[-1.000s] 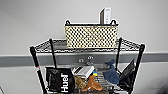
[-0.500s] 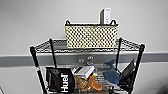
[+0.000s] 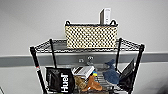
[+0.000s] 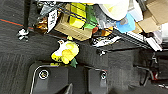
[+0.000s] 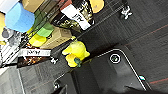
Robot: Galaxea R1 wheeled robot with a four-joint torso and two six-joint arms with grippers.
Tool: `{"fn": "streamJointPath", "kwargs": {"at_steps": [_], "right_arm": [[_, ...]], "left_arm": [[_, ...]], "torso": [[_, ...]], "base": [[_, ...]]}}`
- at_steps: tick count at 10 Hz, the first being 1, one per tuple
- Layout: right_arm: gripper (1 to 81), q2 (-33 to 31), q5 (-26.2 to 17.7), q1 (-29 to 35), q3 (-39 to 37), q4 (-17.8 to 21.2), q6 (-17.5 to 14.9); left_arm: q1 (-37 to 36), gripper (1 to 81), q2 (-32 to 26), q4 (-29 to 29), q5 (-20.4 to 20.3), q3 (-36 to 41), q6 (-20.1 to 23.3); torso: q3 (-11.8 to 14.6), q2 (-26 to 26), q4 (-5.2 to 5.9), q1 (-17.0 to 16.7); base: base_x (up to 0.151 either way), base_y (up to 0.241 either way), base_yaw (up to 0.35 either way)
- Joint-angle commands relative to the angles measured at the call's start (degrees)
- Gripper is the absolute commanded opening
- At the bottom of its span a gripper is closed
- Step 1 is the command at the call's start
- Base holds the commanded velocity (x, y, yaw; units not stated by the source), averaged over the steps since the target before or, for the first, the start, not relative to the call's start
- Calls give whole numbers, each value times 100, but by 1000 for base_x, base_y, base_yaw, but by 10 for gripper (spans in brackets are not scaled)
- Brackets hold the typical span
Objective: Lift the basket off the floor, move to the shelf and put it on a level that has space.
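Note:
The cream woven basket (image 3: 91,37) stands upright on the top level (image 3: 53,46) of the black wire shelf (image 3: 35,57), toward the back and slightly right of the middle. Nothing touches it, and both dark loop handles stick up free at its ends. A white box (image 3: 106,16) rises behind its right end. In the left wrist view the dark carpet floor (image 4: 20,62) lies below, beside the shelf's bottom tier. The right wrist view looks down on the same floor (image 5: 140,27).
On the tier below lie a black Huel bag (image 3: 60,81), a book, a brown toy and blue cloth (image 3: 111,73). On the carpet a yellow plush toy (image 4: 65,51) (image 5: 76,52) lies by a cardboard box (image 4: 72,30). A caster wheel (image 4: 23,33) stands nearby. A grey wall is behind the shelf.

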Motion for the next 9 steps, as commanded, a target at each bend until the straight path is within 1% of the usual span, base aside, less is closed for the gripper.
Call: {"fn": "streamJointPath", "kwargs": {"at_steps": [1, 3, 5, 7, 8, 9], "right_arm": [[811, 520, -295, 59, -809, 80, -434], [811, 847, -287, -74, -1225, 80, -594], [811, 1145, -173, -267, -1558, 80, -717], [811, 1382, -7, -451, -1839, 80, -787], [811, 1507, 153, -539, -1990, 71, -831], [811, 1690, 188, -627, -2225, 71, -971]], "left_arm": [[96, 811, 528, 415, -6, -687, 24], [360, 811, 897, 564, -86, -1092, 24], [606, 811, 1301, 748, -278, -1539, 24], [747, 811, 1836, 837, -279, -2224, 24], [791, 811, 2085, 925, -270, -2526, 24], [835, 811, 2381, 995, -270, -2892, 24]], "torso": [[0, 0, 0, 0], [2, 0, 0, 0], [5, -2, 0, -4], [5, -5, 0, -4], [6, -5, 0, -4], [6, -7, 0, -6]], "base": [[0, 0, 0], [0, 0, 0], [0, 0, 0], [0, 0, 0], [0, 0, 0], [0, 0, 0]]}}
